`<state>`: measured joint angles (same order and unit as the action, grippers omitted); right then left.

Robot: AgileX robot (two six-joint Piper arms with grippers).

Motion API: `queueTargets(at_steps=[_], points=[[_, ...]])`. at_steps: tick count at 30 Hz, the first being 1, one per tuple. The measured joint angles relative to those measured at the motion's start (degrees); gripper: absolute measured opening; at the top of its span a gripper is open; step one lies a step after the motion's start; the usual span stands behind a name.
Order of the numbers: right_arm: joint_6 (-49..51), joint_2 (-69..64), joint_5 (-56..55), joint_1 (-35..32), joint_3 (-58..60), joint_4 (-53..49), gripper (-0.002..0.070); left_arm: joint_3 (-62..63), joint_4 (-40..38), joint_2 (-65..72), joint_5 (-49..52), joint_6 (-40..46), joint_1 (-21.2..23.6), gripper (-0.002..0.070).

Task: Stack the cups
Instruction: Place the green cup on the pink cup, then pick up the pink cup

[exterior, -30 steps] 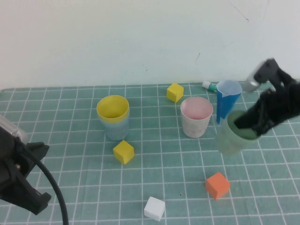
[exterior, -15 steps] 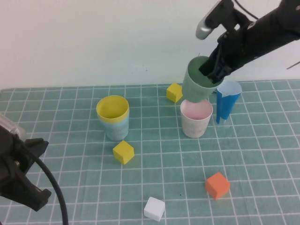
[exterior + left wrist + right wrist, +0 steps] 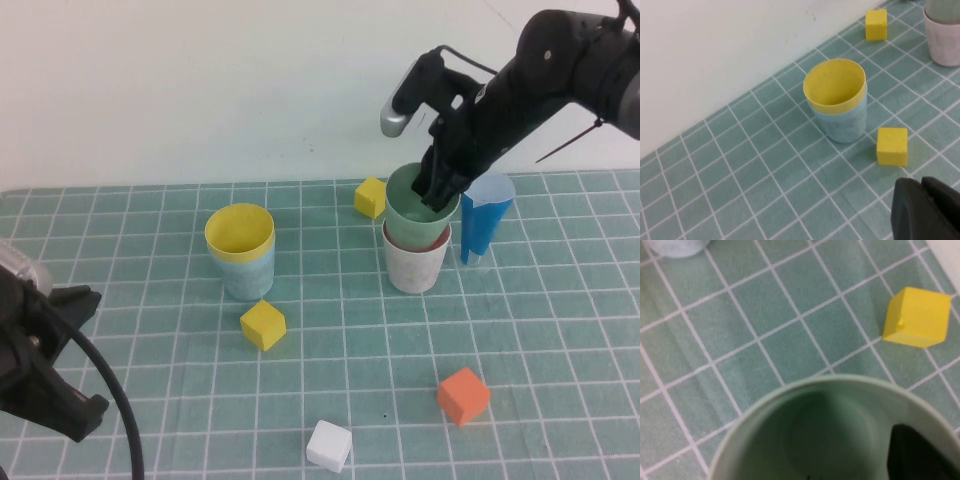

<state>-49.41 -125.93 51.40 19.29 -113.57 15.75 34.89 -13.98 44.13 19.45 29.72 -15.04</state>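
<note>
My right gripper (image 3: 437,190) is shut on the rim of the pale green cup (image 3: 412,215), one finger (image 3: 920,452) inside it. The green cup sits partly down in the pale pink cup (image 3: 415,265) at the back right of the mat. It fills the lower part of the right wrist view (image 3: 830,435). The yellow cup (image 3: 240,232) is nested in the light blue cup (image 3: 248,272) at centre left, also in the left wrist view (image 3: 836,86). My left gripper (image 3: 922,207) is shut and empty, raised at the near left (image 3: 45,370).
A tall dark-blue cone cup (image 3: 484,222) stands right beside the pink cup. Cubes lie around: yellow (image 3: 371,197) behind, yellow (image 3: 263,324) near the blue cup, orange (image 3: 463,394) and white (image 3: 329,445) in front. The wall runs behind the mat.
My right gripper carried the green cup from the right side up and over, then lowered it into the pink cup. The left arm barely moved.
</note>
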Motion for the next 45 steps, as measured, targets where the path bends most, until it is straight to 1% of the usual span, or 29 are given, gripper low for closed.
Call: queueTargets(at_steps=[2, 5, 7, 10, 12, 16, 18, 20, 23, 26, 29, 34, 37, 39, 40, 41, 42, 44, 45], points=[[0.00, -0.33, 0.00, 0.37, -0.10, -0.47, 0.0095, 0.00, 0.00, 0.00, -0.55, 0.00, 0.00, 0.0000], [0.12, -0.43, 0.08, 0.75, -0.07, -0.88, 0.0187, 0.00, 0.00, 0.00, -0.80, 0.00, 0.00, -0.0001], [0.23, -0.43, 0.18, 0.74, -0.12, -1.09, 0.0232, 0.00, -0.11, 0.00, -0.94, 0.00, 0.00, -0.0001], [0.23, -0.43, 1.60, 0.83, -1.09, -1.18, 0.0266, 0.00, -0.11, 0.00, -0.93, 0.00, 0.00, -0.0001], [0.23, -0.43, 3.66, 1.01, -2.57, -1.18, 0.0274, 0.00, -0.11, 0.00, -1.08, 0.00, 0.00, -0.0001], [0.23, -0.33, 9.88, 1.86, -7.19, -0.26, 0.0284, 0.00, -0.11, 0.00, -1.42, 0.00, 0.00, -0.0001], [0.23, -0.10, 13.09, 2.70, -8.84, 0.82, 0.0302, 0.00, -0.11, 0.00, -1.54, 0.00, 0.00, -0.0001], [0.23, -0.10, 15.39, 4.02, -9.57, 1.53, 0.0356, 0.00, -0.11, 0.00, -1.54, 0.12, 0.00, -0.0001], [0.23, -0.52, 16.79, 5.87, -9.67, 1.42, 0.0459, 0.00, -0.11, 0.00, -1.54, 0.12, 0.00, -0.0001], [0.23, -1.96, 16.66, 6.91, -9.67, 0.82, 0.0508, 0.00, -0.11, 0.00, -1.54, 0.12, 0.00, -0.0001], [1.11, -3.61, 16.53, 7.03, -9.67, -0.88, 0.0522, 0.00, -0.11, 0.00, -1.54, 0.12, 0.00, -0.0001], [5.14, -5.32, 16.53, 7.03, -9.57, -6.15, 0.0526, 0.00, -0.11, 0.00, -1.54, 0.12, 0.00, -0.0001], [6.10, -6.22, 16.53, 7.03, -9.57, -6.84, 0.0524, 0.00, -0.11, 0.00, -1.54, 0.12, 0.00, -0.0001], [6.22, -6.64, 16.53, 7.03, -9.57, -6.84, 0.0498, 0.00, -0.11, 0.00, -1.54, 0.12, 0.00, -0.0001], [6.22, -6.90, 16.44, 7.03, -9.57, -6.73, 0.0462, 0.00, -0.11, 0.00, -1.54, 0.12, 0.00, -0.0001], [6.08, -7.17, 16.44, 7.03, -9.57, -6.44, 0.0407, 0.00, -0.11, 0.00, -1.54, 0.12, 0.00, -0.0001], [5.90, -7.41, 16.44, 7.03, -9.57, -6.18, 0.0335, 0.00, -0.11, 0.00, -1.54, 0.12, 0.00, -0.0001], [5.35, -7.90, 16.44, 7.03, -9.57, -5.81, 0.0167, 0.00, -0.11, 0.13, -1.54, 0.12, 0.00, -0.0001], [5.35, -8.13, 16.44, 7.03, -9.57, -5.51, 0.0120, 0.00, -0.11, 0.13, -1.54, 0.12, 0.00, -0.0001]])
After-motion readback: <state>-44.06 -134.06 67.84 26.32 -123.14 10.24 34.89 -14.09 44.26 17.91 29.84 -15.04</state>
